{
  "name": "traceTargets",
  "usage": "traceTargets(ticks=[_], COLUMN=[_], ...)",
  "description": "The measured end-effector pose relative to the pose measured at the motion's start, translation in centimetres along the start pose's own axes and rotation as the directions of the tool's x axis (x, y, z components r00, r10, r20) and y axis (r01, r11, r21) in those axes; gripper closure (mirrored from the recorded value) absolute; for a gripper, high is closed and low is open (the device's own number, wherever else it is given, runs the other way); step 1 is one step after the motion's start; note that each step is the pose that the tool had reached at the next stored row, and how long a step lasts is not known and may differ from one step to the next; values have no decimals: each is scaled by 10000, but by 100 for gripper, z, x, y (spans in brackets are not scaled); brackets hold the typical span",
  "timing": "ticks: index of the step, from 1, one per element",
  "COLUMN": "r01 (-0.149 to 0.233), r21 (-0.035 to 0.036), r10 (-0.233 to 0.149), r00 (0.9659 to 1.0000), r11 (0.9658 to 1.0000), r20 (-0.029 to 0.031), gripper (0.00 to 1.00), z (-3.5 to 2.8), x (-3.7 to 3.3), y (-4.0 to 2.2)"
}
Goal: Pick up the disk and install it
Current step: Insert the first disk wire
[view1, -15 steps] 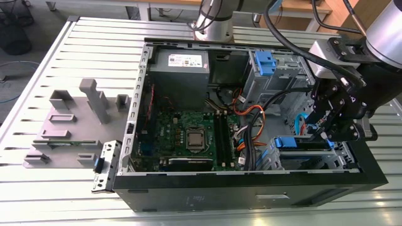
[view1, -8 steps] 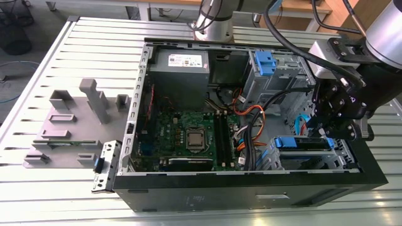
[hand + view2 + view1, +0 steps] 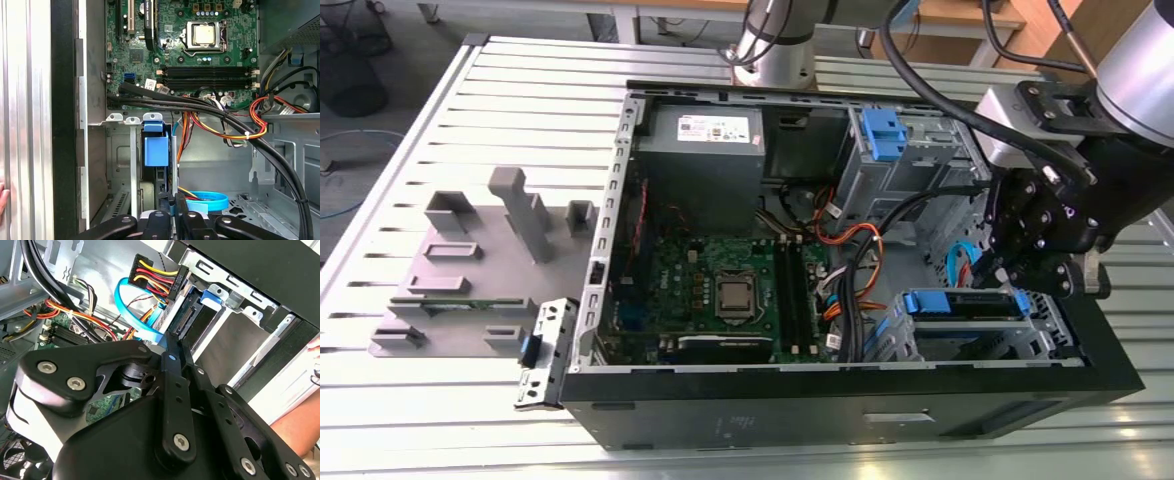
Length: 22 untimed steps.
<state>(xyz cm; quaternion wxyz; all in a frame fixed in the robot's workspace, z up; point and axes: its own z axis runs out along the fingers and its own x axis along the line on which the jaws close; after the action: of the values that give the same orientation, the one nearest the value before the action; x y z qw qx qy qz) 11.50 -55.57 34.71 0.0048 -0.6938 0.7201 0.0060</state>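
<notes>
Gripper, closed tip to tip and holding nothing evident, bears on the connector end of the disk, seated on edge in the drive cage at the case's corner; press squarely along the rails, clear of the cables.

An open black computer case lies on the slatted metal counter, its green motherboard beside a grey power supply. A grey fixture stands toward the exterior view's left.
</notes>
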Motion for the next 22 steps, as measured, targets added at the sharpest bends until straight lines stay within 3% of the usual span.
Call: traceTargets(ticks=[9, 17, 22], r01=[6, 85, 100], r21=[9, 140, 161], r10=[-6, -85, -101], r00=[10000, 10000, 9999], r11=[10000, 9999, 9998], r20=[7, 21, 23], gripper=[84, 84, 84], z=[3, 29, 42], x=[33, 51, 54], y=[-1, 43, 53])
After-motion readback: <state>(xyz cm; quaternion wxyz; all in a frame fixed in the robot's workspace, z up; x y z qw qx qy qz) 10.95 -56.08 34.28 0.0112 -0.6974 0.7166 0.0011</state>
